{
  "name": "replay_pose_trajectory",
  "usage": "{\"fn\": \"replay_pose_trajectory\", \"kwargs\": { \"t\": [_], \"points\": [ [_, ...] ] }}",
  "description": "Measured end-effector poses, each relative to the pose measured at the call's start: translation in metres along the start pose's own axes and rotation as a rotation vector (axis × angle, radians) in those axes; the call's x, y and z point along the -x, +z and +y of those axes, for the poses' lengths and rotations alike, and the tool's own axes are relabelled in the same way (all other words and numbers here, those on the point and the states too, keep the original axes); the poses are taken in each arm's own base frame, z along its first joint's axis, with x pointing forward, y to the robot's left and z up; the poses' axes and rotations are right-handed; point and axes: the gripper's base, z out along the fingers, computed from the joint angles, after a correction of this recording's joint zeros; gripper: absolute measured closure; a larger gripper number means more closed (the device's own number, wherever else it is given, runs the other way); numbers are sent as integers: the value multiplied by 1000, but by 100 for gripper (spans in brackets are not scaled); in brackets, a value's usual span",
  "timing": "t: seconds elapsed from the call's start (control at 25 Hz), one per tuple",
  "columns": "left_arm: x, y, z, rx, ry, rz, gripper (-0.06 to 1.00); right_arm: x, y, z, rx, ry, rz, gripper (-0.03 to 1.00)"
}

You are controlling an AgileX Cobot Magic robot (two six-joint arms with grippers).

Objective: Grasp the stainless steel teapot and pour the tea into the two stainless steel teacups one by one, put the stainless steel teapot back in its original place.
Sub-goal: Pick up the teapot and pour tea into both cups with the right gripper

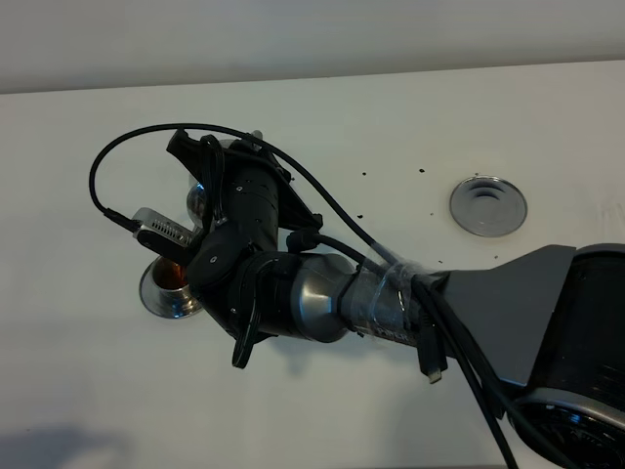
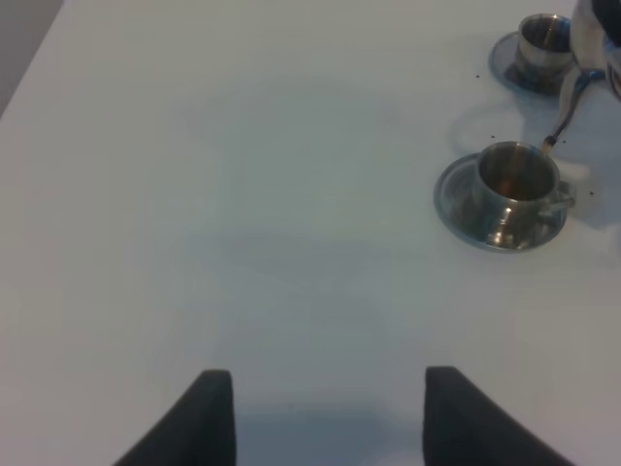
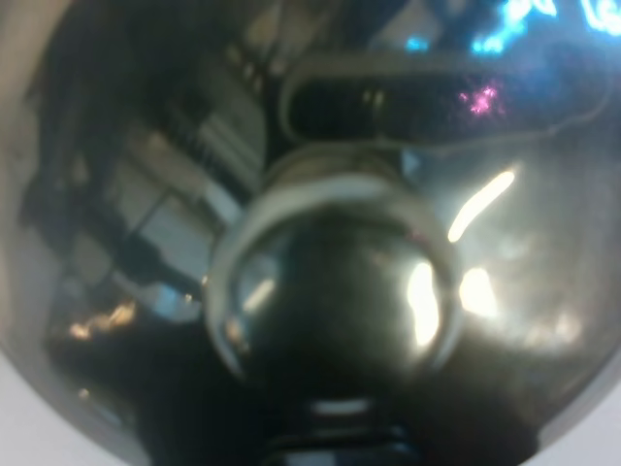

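My right gripper (image 1: 195,171) reaches across to the left and is shut on the stainless steel teapot (image 1: 198,202), which the arm mostly hides. The pot's knobbed lid (image 3: 335,291) fills the right wrist view. In the left wrist view the teapot (image 2: 597,39) is tilted, with its spout (image 2: 566,109) tipped over the rim of the nearer teacup (image 2: 514,184). That teacup (image 1: 168,281) holds reddish-brown tea (image 2: 512,180). The second teacup (image 2: 543,39) stands on its saucer just beyond. My left gripper (image 2: 330,417) is open over bare table, well short of the cups.
A flat round steel disc (image 1: 487,205) lies alone at the right of the white table (image 1: 88,195). A few dark specks (image 1: 366,176) dot the surface between the disc and the arm. Black cables (image 1: 127,147) loop off the right wrist.
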Motion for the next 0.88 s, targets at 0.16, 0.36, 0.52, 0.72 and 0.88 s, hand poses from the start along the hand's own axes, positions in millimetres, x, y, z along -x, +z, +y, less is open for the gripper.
{"fn": "replay_pose_trajectory", "kwargs": {
  "t": [0.16,0.36,0.52,0.72,0.88],
  "points": [
    [0,0,0,0,-1,0,47,0,0,-1,-8,-17,3,79],
    [0,0,0,0,-1,0,47,-1,0,-2,-22,-50,8,79],
    [0,0,0,0,-1,0,47,-1,0,-4,-41,-72,15,79],
    [0,0,0,0,-1,0,47,-1,0,-5,-51,-80,16,79],
    [0,0,0,0,-1,0,47,-1,0,-7,-74,-99,19,79]
  ]
}}
